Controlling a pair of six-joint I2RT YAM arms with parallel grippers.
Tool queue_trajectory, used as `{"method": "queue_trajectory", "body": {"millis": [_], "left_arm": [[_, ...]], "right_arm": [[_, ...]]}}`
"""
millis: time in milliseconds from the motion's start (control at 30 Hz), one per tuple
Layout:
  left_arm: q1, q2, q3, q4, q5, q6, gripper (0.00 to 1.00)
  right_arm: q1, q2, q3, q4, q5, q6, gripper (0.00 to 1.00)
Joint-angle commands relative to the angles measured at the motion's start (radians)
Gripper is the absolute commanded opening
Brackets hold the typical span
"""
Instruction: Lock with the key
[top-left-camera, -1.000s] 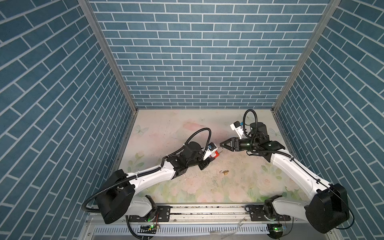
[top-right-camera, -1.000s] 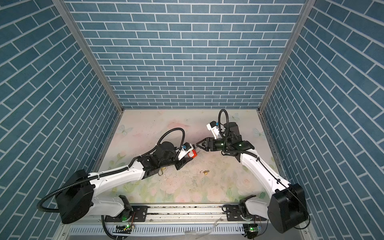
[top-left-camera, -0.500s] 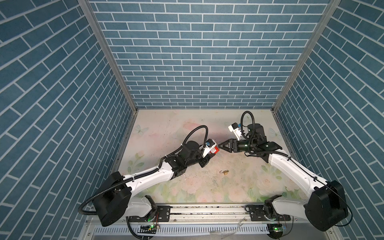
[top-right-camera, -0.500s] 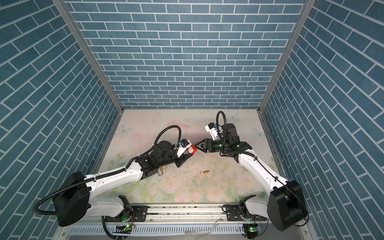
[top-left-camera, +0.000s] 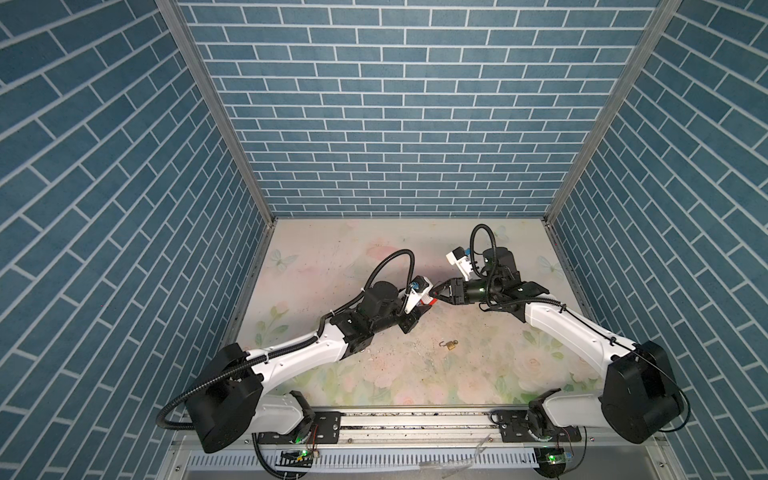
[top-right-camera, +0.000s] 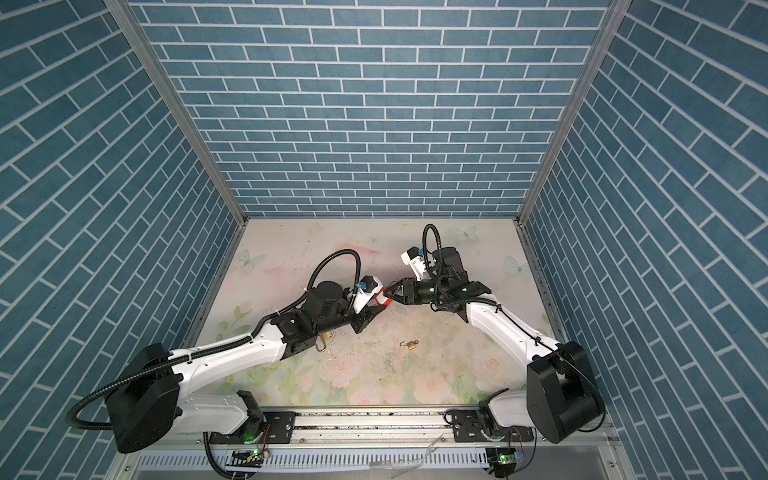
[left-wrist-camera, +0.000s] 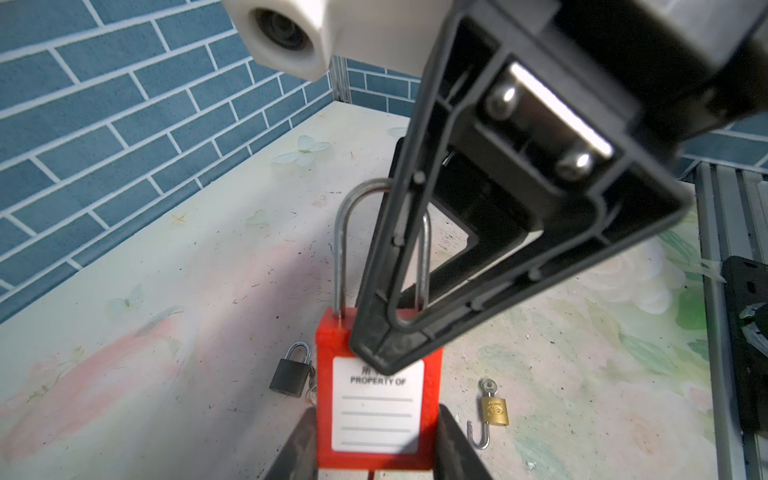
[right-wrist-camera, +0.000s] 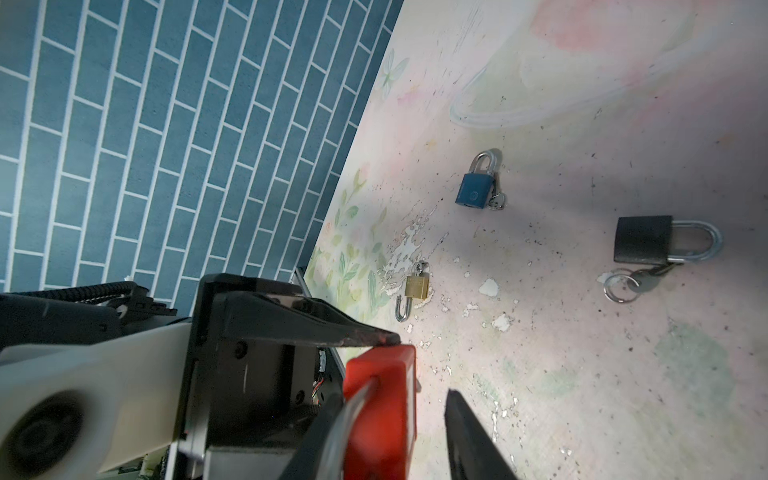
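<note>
i had the left gripper (left-wrist-camera: 376, 411) clamped on the body of the red lock (right-wrist-camera: 384, 386), steadying it above the table (top-left-camera: 374, 257) so the right gripper (top-left-camera: 435, 293), jaws part-open astride its shackle end, could work it (its key i couldn't see).

Red padlock (top-left-camera: 432, 300) at right gripper (top-left-camera: 437, 292); brass padlock (top-left-camera: 451, 346) apart

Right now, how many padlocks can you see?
4. The red padlock is held in the left gripper. The black padlock, the blue padlock and the little gold padlock lie apart on the table. Another may be hidden under the left arm.
</note>
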Motion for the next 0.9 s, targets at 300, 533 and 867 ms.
{"method": "queue_trajectory", "body": {"millis": [300,533,867], "left_arm": [[0.001,0.044,0.026,0.074,-0.018,-0.048,0.00],[0.002,0.046,0.057,0.021,-0.058,-0.072,0.17],[0.063,-0.116,-0.103,0.080,-0.003,-0.222,0.62]], "right_arm": [[0.014,0.030,0.001,0.056,-0.032,0.015,0.23],[0.004,0.028,0.007,0.080,-0.049,0.039,0.08],[-0.095,-0.010,-0.002,0.316,-0.126,0.185,0.05]]}}
